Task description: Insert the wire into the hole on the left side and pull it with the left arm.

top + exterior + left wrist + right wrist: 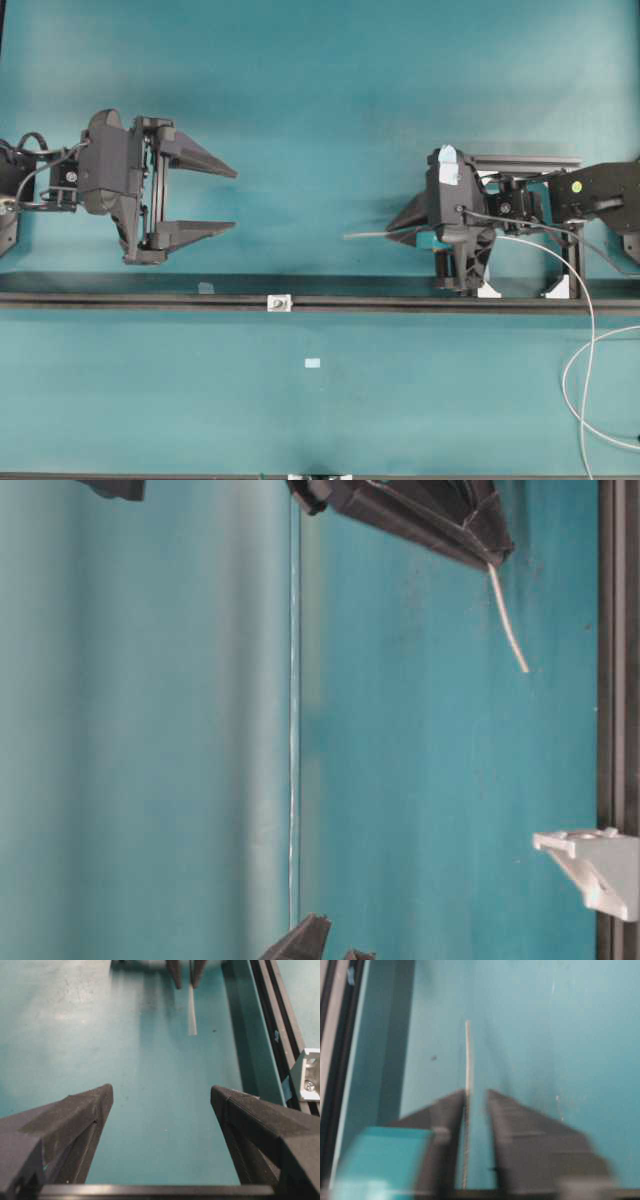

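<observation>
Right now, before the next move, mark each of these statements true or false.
1. The left tool stands open with nothing between its fingers. True.
2. The tip of the wire is already through the hole. False: the tip is free over the mat, to the right of the hole in the overhead view.
3. The right tool grips the wire, with a short straight end sticking out past its fingertips. True.
4. The hole is in a block lying loose on the teal mat. False: the block sits on the dark rail.
5. The wire's slack loops by the left arm. False: it loops at the right edge of the overhead view.
</observation>
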Controlling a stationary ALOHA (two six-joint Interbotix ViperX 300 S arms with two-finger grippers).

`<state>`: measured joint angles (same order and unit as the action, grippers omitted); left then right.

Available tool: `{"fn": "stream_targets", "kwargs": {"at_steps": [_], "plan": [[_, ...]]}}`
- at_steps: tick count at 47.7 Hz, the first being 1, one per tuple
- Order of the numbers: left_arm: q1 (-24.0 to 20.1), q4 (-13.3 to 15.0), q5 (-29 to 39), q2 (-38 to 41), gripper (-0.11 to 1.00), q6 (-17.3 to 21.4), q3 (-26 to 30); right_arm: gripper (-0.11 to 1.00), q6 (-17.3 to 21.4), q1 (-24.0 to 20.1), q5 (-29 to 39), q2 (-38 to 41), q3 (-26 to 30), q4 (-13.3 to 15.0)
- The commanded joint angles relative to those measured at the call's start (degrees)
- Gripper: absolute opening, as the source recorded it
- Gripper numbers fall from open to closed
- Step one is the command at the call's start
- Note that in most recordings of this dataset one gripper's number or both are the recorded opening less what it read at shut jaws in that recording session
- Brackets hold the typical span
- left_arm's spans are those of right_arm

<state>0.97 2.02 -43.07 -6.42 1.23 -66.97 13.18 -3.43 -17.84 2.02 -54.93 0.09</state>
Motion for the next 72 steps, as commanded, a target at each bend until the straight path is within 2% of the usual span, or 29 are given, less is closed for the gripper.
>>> {"fn": "stream_targets", "kwargs": {"at_steps": [1, 5, 27, 48, 59, 72], "plan": [[-0.2, 0.0, -0.5, -0.5, 0.56, -0.1, 0.6, 0.13, -0.3, -0.1, 1.6, -0.4, 1.2, 0.1], [-0.2, 0.0, -0.5, -0.5, 0.55, -0.1, 0.6, 0.05, -0.3, -0.1, 2.7, -0.4, 1.7, 0.1], [-0.3, 0.0, -0.5, -0.5, 0.54, -0.1, 0.4, 0.05, -0.5, -0.1, 2.1, -1.0, 2.9, 0.1], [-0.2, 0.0, 0.1, -2.3, 0.54, -0.3, 1.2, 0.05, -0.8, 0.2, 7.3, -8.9, 2.5, 0.3], [-0.2, 0.0, 2.2, -5.6, 0.54, -0.4, 1.5, 0.05, -0.8, 0.4, 9.3, -11.8, 2.5, 0.4], [-0.2, 0.1, 7.7, -8.7, 0.54, -0.6, 2.9, 0.05, -0.4, 0.4, 11.1, -15.5, 1.8, 0.3]]}}
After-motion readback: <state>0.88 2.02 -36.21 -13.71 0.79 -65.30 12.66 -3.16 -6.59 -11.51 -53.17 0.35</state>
